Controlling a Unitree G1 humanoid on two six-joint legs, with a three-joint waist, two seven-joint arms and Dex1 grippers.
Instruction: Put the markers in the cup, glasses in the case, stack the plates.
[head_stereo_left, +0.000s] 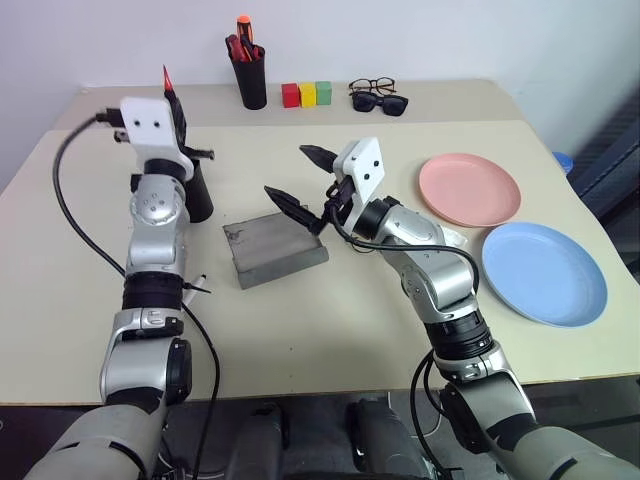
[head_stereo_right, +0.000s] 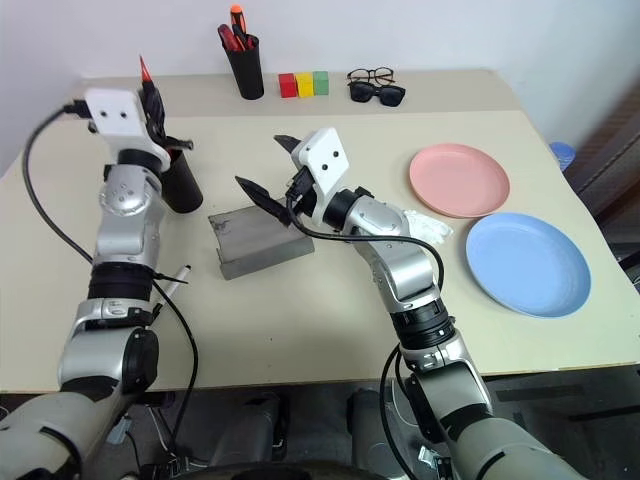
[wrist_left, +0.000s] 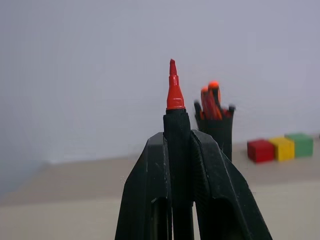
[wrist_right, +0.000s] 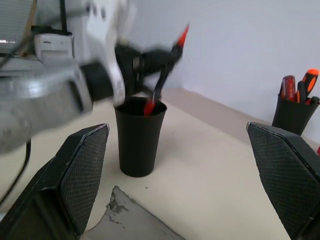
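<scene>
My left gripper (wrist_left: 177, 136) is shut on the red marker (wrist_left: 174, 95), whose red tip points up; it hangs just over the black cup (wrist_right: 139, 137), and the marker's lower end looks level with the rim. The white marker (head_stereo_right: 178, 275) lies on the table beside my left forearm. My right gripper (head_stereo_left: 293, 172) stands open above the grey case (head_stereo_left: 272, 250), holding nothing. At the back lie the wire-framed glasses (head_stereo_left: 372, 85). The pink plate (head_stereo_left: 469, 189) and the blue plate (head_stereo_left: 543, 272) lie side by side on the right.
Black sunglasses (head_stereo_left: 380, 102) lie just in front of the glasses. A black pen holder (head_stereo_left: 249, 75) with red and orange pens and three coloured blocks (head_stereo_left: 307, 94) stand at the back. Something white and crumpled (head_stereo_right: 425, 228) lies by my right forearm.
</scene>
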